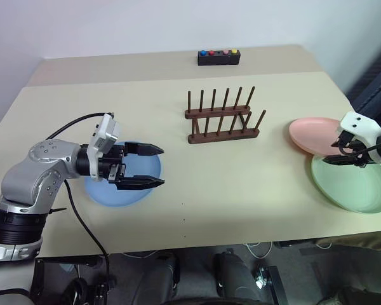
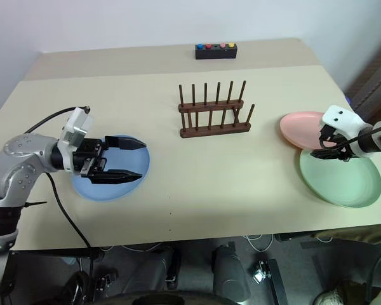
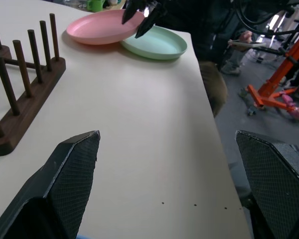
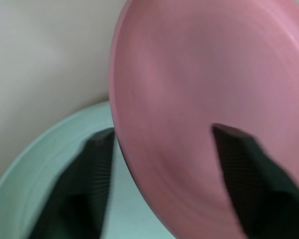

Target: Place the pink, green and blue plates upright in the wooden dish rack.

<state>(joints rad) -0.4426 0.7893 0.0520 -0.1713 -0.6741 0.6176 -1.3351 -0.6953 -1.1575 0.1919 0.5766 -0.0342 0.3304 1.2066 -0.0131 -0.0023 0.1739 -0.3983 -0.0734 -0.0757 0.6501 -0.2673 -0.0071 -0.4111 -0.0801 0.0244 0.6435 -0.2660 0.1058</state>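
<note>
R gripper (image 2: 330,149) straddles pink plate (image 2: 300,128) rim at worktop right edge, fingers part-spread, not yet pinching; plate overlaps green plate (image 2: 340,179). Pinch firmly before lifting. L gripper (image 1: 143,167) spread above blue plate (image 1: 98,189), left side. Rack (image 1: 222,117) centre, empty.

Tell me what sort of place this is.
Probably a robotics lab or test room, not a kitchen. The beige table is set against a bare wall and holds a button box. The left wrist view shows orange metal stands and cables on the floor, and a seated person.
</note>
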